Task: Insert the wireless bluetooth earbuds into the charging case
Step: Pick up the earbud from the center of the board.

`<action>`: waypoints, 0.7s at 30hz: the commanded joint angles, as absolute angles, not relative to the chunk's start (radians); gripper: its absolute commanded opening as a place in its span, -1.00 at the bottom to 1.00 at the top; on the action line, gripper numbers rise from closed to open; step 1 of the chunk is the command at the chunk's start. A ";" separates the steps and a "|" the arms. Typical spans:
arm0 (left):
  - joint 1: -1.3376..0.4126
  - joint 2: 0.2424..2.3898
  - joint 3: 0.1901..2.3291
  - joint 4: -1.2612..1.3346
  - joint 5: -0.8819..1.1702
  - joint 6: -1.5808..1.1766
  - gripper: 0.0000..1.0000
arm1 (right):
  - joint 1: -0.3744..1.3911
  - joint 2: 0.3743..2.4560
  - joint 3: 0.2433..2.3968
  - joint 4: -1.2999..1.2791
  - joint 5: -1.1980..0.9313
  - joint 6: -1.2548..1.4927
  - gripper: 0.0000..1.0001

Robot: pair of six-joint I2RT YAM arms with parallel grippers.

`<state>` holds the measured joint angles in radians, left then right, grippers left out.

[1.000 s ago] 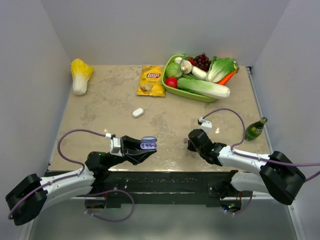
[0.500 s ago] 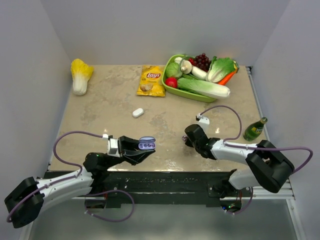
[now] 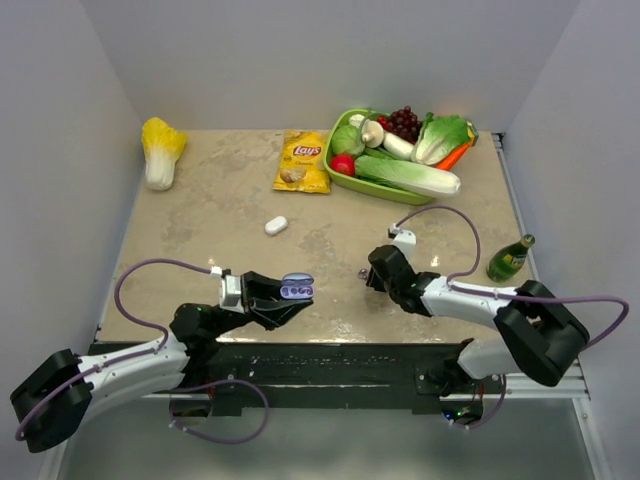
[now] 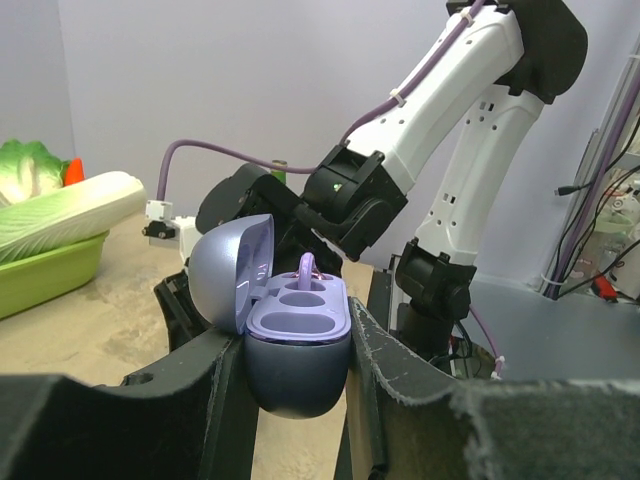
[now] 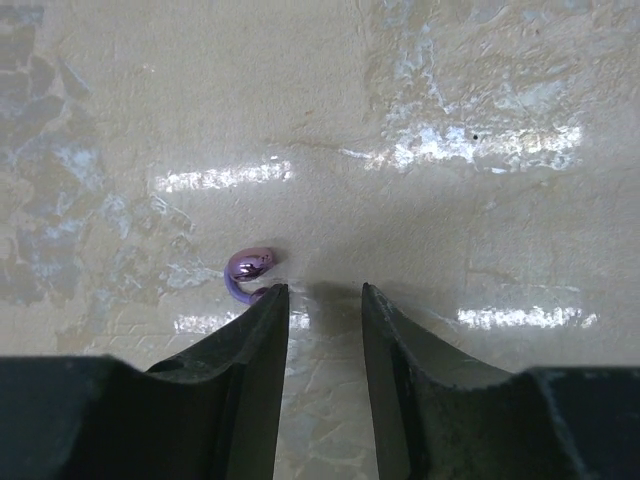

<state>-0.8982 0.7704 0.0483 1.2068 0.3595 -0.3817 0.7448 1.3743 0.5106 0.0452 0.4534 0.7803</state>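
You are pinching the open charging case in the left tool, frame centre; the right tool is standing spread, a purple earbud lying on the worktop just left of it.

Between arms: open tabletop
Right gripper mouth: unobstructed; earbud just outside one fingertip
Far right: basket, bottle blocking
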 commanded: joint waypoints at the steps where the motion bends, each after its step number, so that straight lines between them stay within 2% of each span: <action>1: -0.904 0.762 -0.074 1.269 0.350 -0.365 -1.00 | 0.739 1.276 0.543 -0.021 0.489 0.764 -0.18; 9: -0.904 0.772 -0.069 1.279 0.350 -0.370 -1.00 | 0.724 1.339 0.589 -0.012 0.485 0.732 -0.15; 21: -0.904 0.745 -0.064 1.241 0.348 -0.365 -1.00 | 0.716 1.433 0.620 0.067 0.379 0.634 -0.24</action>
<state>-0.8982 0.7502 0.0483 1.2022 0.3592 -0.3813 0.7204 1.4223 0.5762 0.0017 0.4236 0.6956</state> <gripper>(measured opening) 0.383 0.385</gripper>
